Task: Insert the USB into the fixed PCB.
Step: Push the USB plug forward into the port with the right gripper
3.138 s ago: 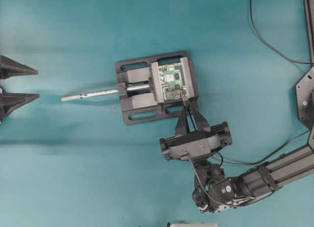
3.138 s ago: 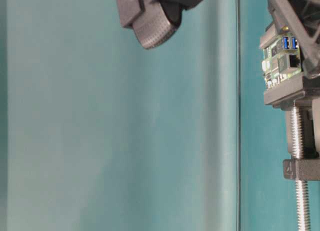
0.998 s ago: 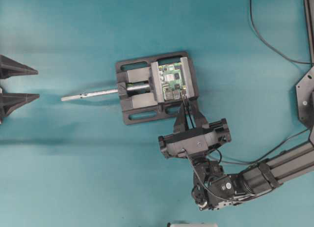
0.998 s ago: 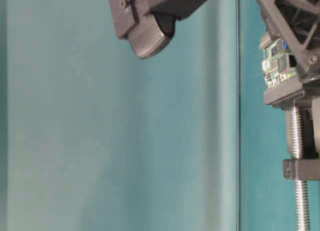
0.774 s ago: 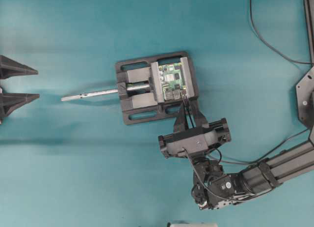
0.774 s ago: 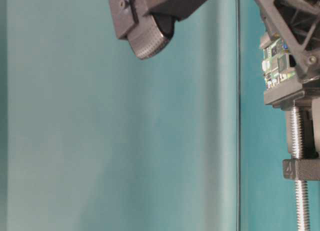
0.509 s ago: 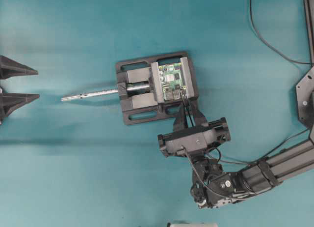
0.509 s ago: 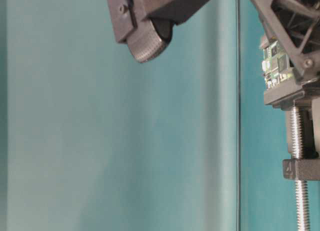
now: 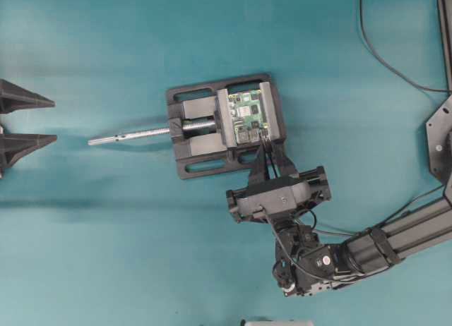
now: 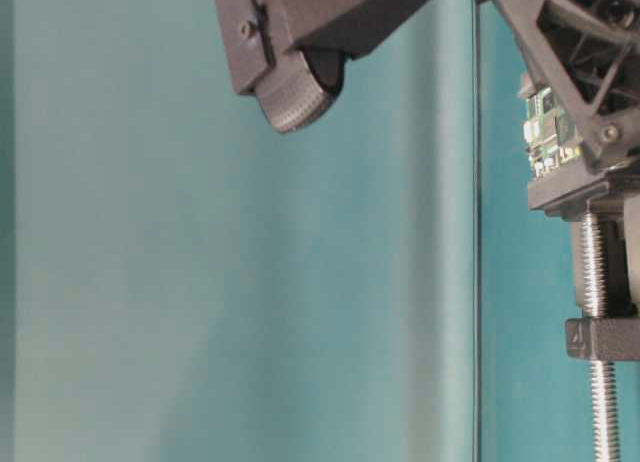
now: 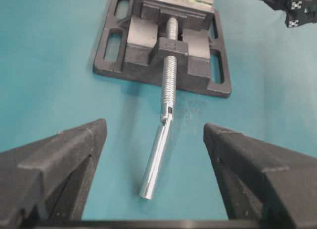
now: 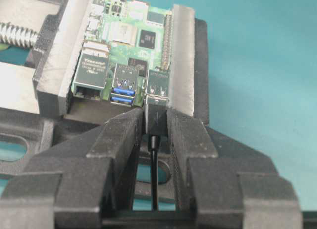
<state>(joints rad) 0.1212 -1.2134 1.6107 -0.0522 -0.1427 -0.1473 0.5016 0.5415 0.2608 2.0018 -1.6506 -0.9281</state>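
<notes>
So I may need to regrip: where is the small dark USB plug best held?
Grip the small dark USB plug on its flat side faces, just in front of the green circuit board, coming along the thin black cable. The right fingers pinch it that way.

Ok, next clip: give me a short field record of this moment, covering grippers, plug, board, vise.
left gripper: open, holding nothing, facing the vise's screw rod
right gripper: shut on the USB
USB: at the front of the rightmost port on the fixed PCB; depth of insertion not clear
cable: thin, black, runs back between the right gripper's fingers
fixed PCB: green, clamped in the black vise
blue ports: unoccupied, left of the USB
</notes>
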